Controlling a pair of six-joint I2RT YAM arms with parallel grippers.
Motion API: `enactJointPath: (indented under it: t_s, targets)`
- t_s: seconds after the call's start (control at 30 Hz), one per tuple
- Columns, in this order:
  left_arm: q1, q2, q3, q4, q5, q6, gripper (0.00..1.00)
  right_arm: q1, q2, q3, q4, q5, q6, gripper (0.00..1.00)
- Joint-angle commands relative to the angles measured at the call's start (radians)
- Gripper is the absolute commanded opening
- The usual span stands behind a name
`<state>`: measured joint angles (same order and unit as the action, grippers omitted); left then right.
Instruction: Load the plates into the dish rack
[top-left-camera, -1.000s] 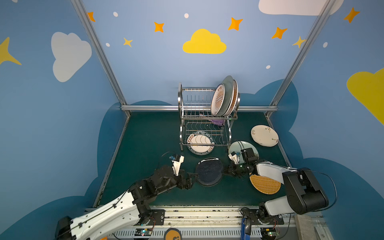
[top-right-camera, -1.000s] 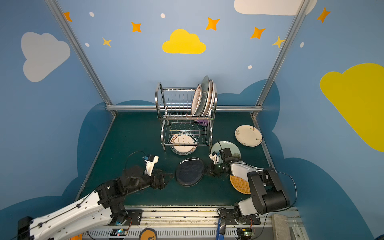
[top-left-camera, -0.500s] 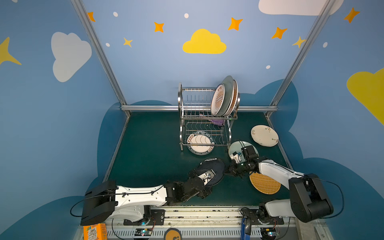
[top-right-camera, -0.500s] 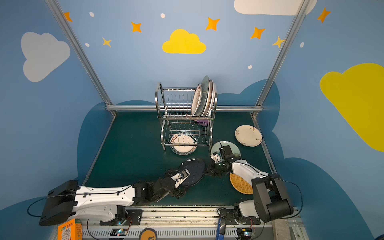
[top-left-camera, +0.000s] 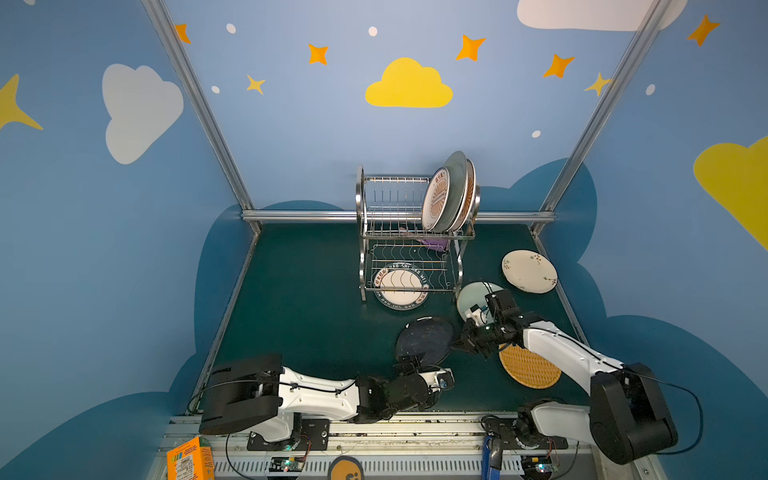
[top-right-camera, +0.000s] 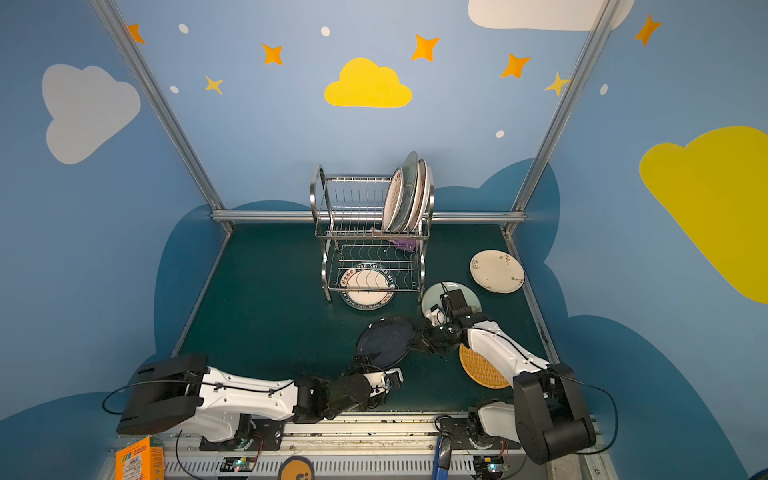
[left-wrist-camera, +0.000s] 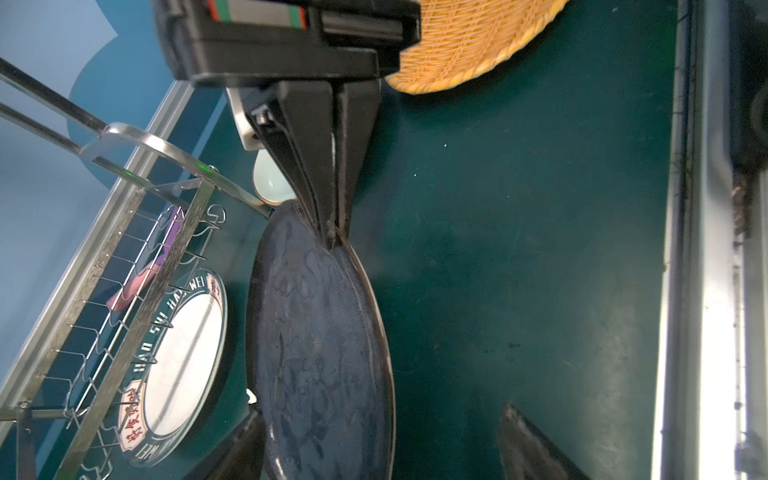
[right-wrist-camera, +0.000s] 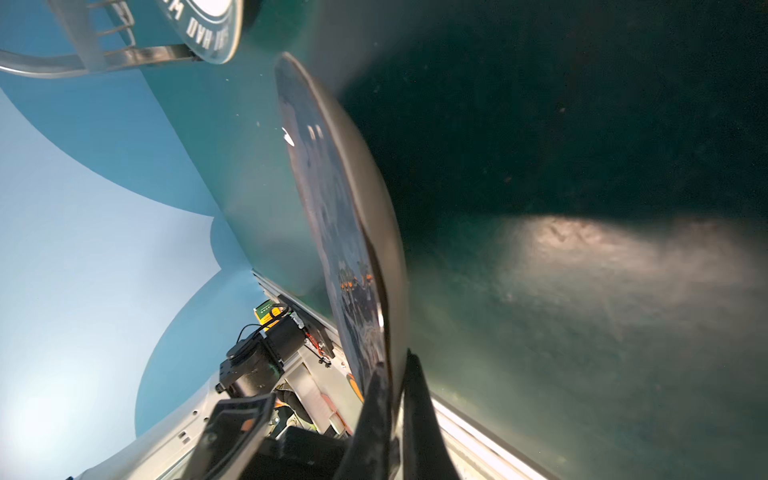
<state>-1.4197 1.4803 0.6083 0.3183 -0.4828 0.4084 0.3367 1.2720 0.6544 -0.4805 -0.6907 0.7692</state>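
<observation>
My right gripper (top-left-camera: 457, 343) (right-wrist-camera: 397, 395) is shut on the far-right rim of the dark navy plate (top-left-camera: 424, 340) (right-wrist-camera: 332, 208), holding it tilted off the mat. My left gripper (top-left-camera: 409, 361) (left-wrist-camera: 382, 449) is open, its fingers (left-wrist-camera: 528, 444) on either side of that plate's (left-wrist-camera: 316, 345) near rim with a wide gap on one side. The dish rack (top-left-camera: 363, 232) stands at the back with three plates (top-left-camera: 449, 199) upright in its upper tier. A white-lettered plate (top-left-camera: 401, 284) lies flat under the lower tier.
A pale green plate (top-left-camera: 473, 293) lies behind my right wrist, a cream floral plate (top-left-camera: 528, 271) at the right edge, and a woven tan plate (top-left-camera: 530, 368) under my right forearm. An orange box (top-left-camera: 189, 459) sits off the mat at front left.
My left arm swung from the plate's left side to its near side, and its jaws have begun to narrow around the rim. My right gripper kept its hold.
</observation>
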Motion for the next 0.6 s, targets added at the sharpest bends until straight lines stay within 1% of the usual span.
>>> enactJointPath:
  t_s: [0.0, 0.17, 0.27, 0.3, 0.4, 0.47, 0.53, 0.57]
  targets:
    - [-0.008, 0.027, 0.055, -0.003, -0.098, 0.041, 0.83, 0.017, -0.057, 0.066, 0.005, -0.064, 0.028, 0.0]
    - [-0.01, 0.085, 0.085, 0.017, -0.175, 0.072, 0.76, 0.031, -0.078, 0.07, 0.011, -0.06, 0.049, 0.0]
    - [-0.01, 0.126, 0.114, 0.01, -0.225, 0.079, 0.65, 0.036, -0.077, 0.067, 0.013, -0.063, 0.055, 0.0]
    - [-0.011, 0.136, 0.12, 0.008, -0.237, 0.087, 0.63, 0.038, -0.077, 0.066, 0.013, -0.061, 0.059, 0.0]
    - [-0.012, 0.151, 0.117, 0.03, -0.255, 0.109, 0.57, 0.042, -0.078, 0.071, 0.007, -0.059, 0.063, 0.0]
    - [-0.012, 0.155, 0.117, 0.035, -0.258, 0.122, 0.54, 0.044, -0.077, 0.076, 0.003, -0.057, 0.065, 0.0]
    - [-0.012, 0.162, 0.12, 0.032, -0.269, 0.133, 0.48, 0.047, -0.079, 0.083, -0.003, -0.056, 0.065, 0.0]
    - [-0.012, 0.167, 0.122, 0.033, -0.273, 0.142, 0.47, 0.048, -0.079, 0.085, -0.006, -0.055, 0.067, 0.0]
